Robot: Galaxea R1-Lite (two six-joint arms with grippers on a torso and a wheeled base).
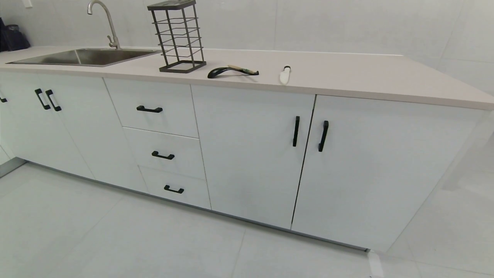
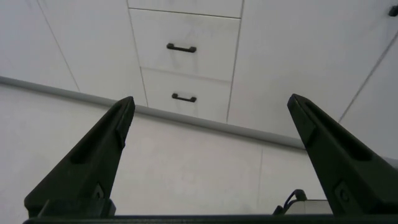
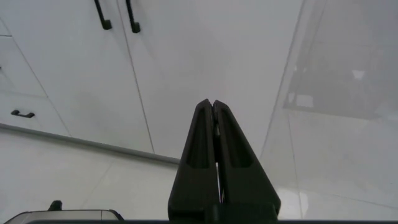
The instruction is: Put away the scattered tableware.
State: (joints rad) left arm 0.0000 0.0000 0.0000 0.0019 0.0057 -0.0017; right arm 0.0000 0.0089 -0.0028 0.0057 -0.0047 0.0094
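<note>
On the countertop (image 1: 347,77) lie a black ladle-like spoon (image 1: 222,72), a light brush-like utensil (image 1: 243,70) resting across its handle, and a white knife (image 1: 285,74) to their right. A black wire rack (image 1: 178,36) stands left of them, near the sink (image 1: 87,56). My left gripper (image 2: 211,106) is open, low down, facing the lower drawers (image 2: 183,68) and the floor. My right gripper (image 3: 213,106) is shut with nothing in it, facing the cabinet doors (image 3: 81,68) close to the floor.
White cabinets with black handles (image 1: 310,133) run under the counter, with three drawers (image 1: 161,155) left of centre. A faucet (image 1: 102,19) rises behind the sink. Pale tiled floor (image 1: 115,243) stretches in front of the cabinets.
</note>
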